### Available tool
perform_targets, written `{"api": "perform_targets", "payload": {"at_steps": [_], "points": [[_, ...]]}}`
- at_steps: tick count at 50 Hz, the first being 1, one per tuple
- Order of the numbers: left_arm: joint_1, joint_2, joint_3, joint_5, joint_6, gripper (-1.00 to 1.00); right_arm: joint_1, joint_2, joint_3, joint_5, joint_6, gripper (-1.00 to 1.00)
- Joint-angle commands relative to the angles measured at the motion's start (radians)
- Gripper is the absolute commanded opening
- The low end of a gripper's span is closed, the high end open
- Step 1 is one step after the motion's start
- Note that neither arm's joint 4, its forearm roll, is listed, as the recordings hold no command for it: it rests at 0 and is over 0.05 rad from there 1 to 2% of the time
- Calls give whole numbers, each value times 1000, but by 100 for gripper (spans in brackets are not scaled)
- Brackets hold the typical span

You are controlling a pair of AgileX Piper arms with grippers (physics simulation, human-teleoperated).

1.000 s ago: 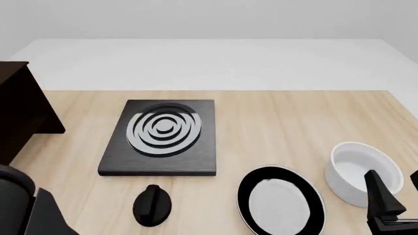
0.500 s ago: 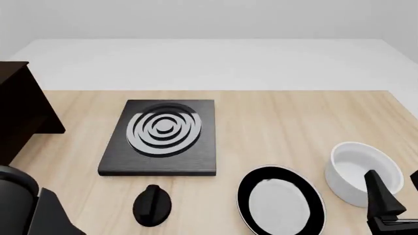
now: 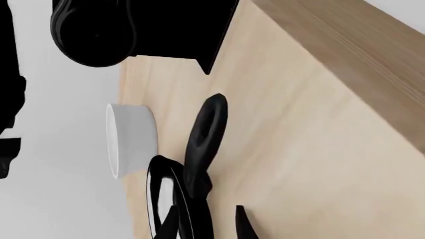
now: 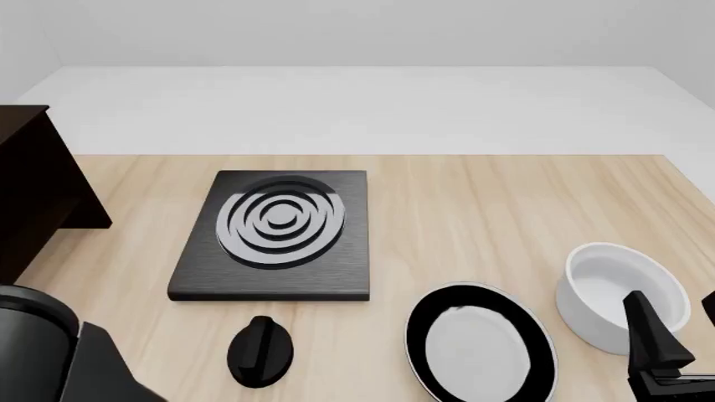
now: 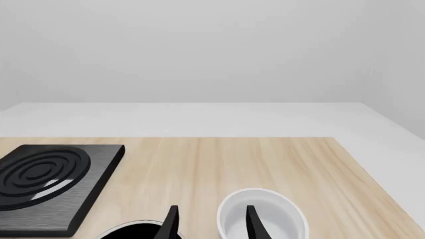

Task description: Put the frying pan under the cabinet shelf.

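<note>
The frying pan [image 4: 480, 350], round and glossy black with a pale inside, lies on the table at the front right. Its handle is out of the front view. It shows edge-on in the left wrist view [image 3: 159, 196]. The dark cabinet shelf [image 4: 33, 193] stands at the table's left edge. My left gripper [image 3: 209, 226] is open and empty, low over the table and pointing across at the pan. Only the left arm's body [image 4: 45, 356] shows in the front view. My right gripper [image 4: 681, 335] is open and empty beside the white bowl; its fingertips [image 5: 169, 224] straddle the bowl's rim.
A flat black slab with grey rings [image 4: 277, 234] lies mid-table. A deep white bowl [image 4: 620, 289] stands right of the pan. A small black oval object [image 4: 259, 352] sits near the front edge, between my left gripper and the pan [image 3: 204, 142].
My left arm has shifted a little to the right at the bottom left of the front view. The right arm, pan and bowl have not moved.
</note>
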Motion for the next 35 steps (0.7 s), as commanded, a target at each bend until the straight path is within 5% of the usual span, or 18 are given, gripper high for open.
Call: {"api": "perform_targets", "payload": {"at_steps": [1,35], "points": [[-9,59,-53,65,-12,100,0,0,0,0,0,100],[-28,102,-124,135,9,100,0,0,0,0,0,100]]}}
